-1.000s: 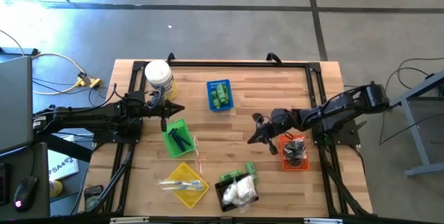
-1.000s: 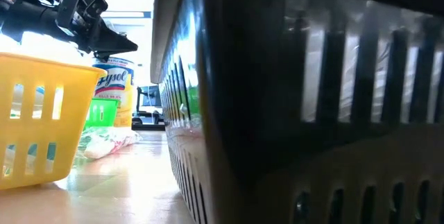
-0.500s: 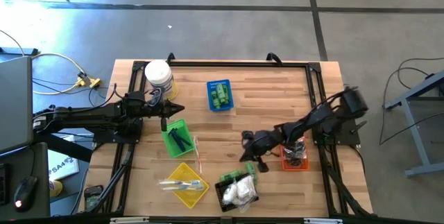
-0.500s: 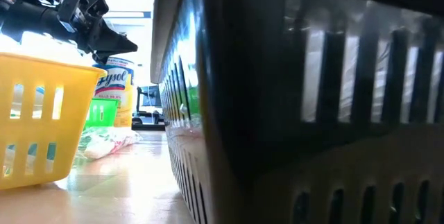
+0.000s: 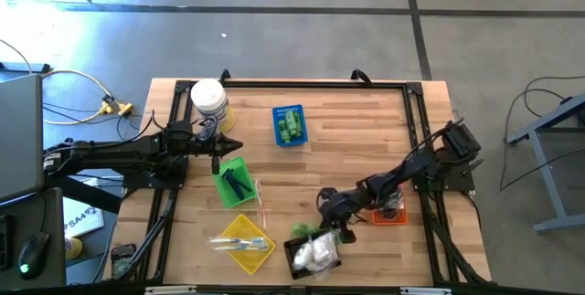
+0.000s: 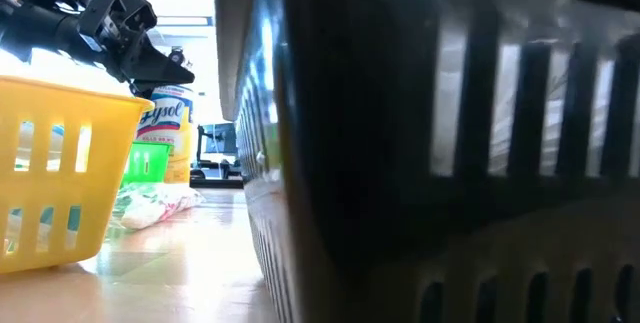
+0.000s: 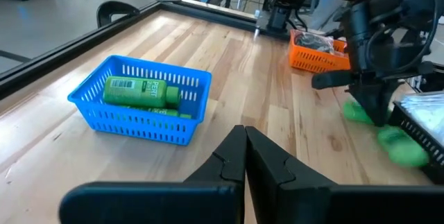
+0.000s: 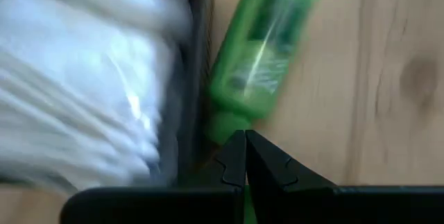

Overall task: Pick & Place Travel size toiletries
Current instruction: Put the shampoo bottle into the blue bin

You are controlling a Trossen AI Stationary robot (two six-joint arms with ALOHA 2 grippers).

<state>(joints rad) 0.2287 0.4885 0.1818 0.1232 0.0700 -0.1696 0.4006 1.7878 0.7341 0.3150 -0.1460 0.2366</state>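
Since a second before, the right gripper [image 5: 331, 225] had swung from the orange basket [image 5: 391, 211] toward the near edge, fingers pressed together and empty, above two green bottles [image 5: 322, 228] beside the black basket [image 5: 294, 260]. Left gripper [image 5: 236, 145] hovered closed, empty, by the green basket [image 5: 222, 185].

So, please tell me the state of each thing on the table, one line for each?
Left gripper: fingers shut, empty, above the green basket.
Right gripper: fingers shut, empty, over a loose green bottle.
Blue basket: upright, green bottles inside.
Black basket: holds white packets.
Orange basket: holds dark pieces.
Yellow basket: holds pale sticks.
White jar: upright.
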